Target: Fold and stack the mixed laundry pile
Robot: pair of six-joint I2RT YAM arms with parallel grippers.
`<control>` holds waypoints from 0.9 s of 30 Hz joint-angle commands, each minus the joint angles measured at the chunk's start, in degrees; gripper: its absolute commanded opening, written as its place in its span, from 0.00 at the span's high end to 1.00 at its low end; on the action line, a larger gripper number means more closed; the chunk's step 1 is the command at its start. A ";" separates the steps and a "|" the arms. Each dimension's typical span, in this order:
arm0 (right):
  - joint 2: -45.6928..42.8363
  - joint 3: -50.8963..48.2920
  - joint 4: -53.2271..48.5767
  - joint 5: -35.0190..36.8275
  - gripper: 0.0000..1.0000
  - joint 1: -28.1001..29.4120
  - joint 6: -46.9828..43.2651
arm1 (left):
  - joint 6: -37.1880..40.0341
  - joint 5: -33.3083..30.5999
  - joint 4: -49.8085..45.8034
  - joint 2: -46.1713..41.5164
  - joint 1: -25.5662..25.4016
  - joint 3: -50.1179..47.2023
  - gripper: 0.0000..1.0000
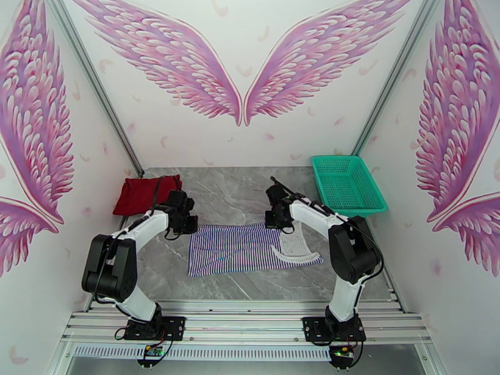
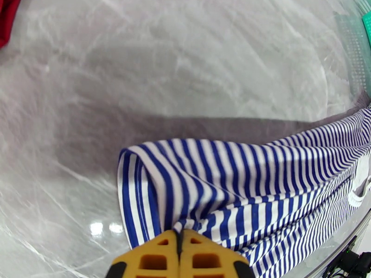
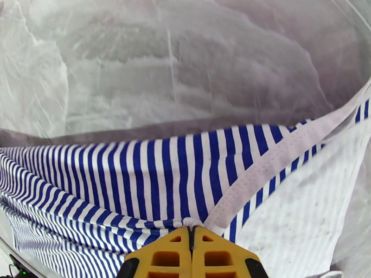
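Top external: striped shirt (image 1: pixel 250 248) lies spread on the table (image 1: pixel 231 189), centre, btwn the two arms, long side running left to right. Its right end is turned over, showing the white inside. L gripper (image 1: pixel 186 221) is at the shirt's far left corner. R gripper (image 1: pixel 275 219) is at the far edge, right of centre. Both are down at cloth level. Red shirt (image 1: pixel 147 194) is folded at the table's far left corner, well apart from the striped one. Basket (image 1: pixel 325 160) stands at the far right corner.

Left wrist: L gripper (image 2: pixel 178 235) has its fingers together, clamped on a pinch of striped shirt (image 2: pixel 241 181) at a folded corner. The cloth rises toward the pinch, w/ shadow under the far edge. A sliver of red shirt (image 2: pixel 5 17) shows top left, and a bit of basket (image 2: pixel 366 19) top right.

Right wrist: R gripper (image 3: pixel 190 230) is likewise closed, nipping the striped shirt (image 3: pixel 139 172) right where the white neck band (image 3: pixel 264 167) meets the stripes. The white inside lies to the right of the band.
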 commanded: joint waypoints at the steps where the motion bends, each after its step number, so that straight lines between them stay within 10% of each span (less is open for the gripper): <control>1: -2.95 -4.64 4.35 3.87 0.96 0.79 3.55 | -1.45 0.43 2.02 -2.12 -0.52 -3.07 1.00; 8: -4.61 -11.15 8.95 3.81 0.85 0.86 6.74 | -4.26 -0.06 5.33 -1.76 -2.39 -7.75 1.00; 13: -9.92 -13.18 8.78 6.32 0.59 0.87 7.39 | -6.00 -1.98 5.23 -2.20 -3.86 -8.80 0.93; 27: -1.55 6.03 -3.11 8.86 0.56 -6.05 1.35 | -7.01 -12.00 -5.46 -3.10 -3.34 -2.21 0.58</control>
